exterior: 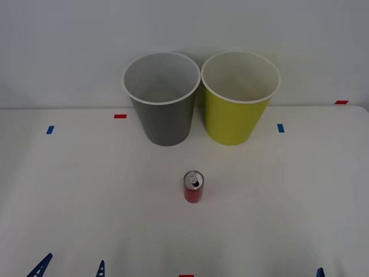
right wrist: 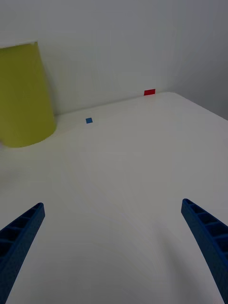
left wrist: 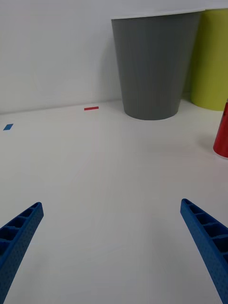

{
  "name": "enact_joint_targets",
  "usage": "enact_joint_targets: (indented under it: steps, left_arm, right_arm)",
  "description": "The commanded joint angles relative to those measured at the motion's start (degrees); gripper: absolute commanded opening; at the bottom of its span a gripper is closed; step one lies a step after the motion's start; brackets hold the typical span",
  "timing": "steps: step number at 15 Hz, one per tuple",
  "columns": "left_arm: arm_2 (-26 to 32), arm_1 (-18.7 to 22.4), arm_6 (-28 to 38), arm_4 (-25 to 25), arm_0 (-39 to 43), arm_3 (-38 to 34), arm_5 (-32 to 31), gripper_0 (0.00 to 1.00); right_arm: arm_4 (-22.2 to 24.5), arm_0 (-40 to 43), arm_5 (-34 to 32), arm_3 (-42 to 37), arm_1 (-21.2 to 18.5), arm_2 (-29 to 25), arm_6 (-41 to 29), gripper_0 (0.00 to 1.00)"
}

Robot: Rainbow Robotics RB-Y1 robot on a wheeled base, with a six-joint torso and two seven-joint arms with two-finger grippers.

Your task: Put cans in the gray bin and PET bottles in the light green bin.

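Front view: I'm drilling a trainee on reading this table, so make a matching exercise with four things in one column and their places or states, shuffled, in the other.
Column 1:
1. red can
2. gray bin
3. light green bin
4. left gripper

Column 2:
A. at the table's back, on the robot's right
B. open, at the near edge, holding nothing
C. upright on the table, in front of both bins
D. at the table's back, on the robot's left, beside its twin

Pairs: 1-C, 2-D, 3-A, 4-B

The can (left wrist: 221, 137) and light green bin (left wrist: 212, 57) are cut off by the left wrist view's edge.
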Motion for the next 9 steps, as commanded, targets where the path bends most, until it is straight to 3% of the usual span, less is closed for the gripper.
enact_joint_targets:
  steps: [1,9]
  left_arm:
    - [0.00,0.00,0.00,0.00,0.00,0.00,0.00,1.00]
    - [0.00,0.00,0.00,0.00,0.00,0.00,0.00,1.00]
  right_arm:
    - [0.00,0.00,0.00,0.00,0.00,0.00,0.00,1.00]
    - [0.00,0.00,0.00,0.00,0.00,0.00,0.00,1.00]
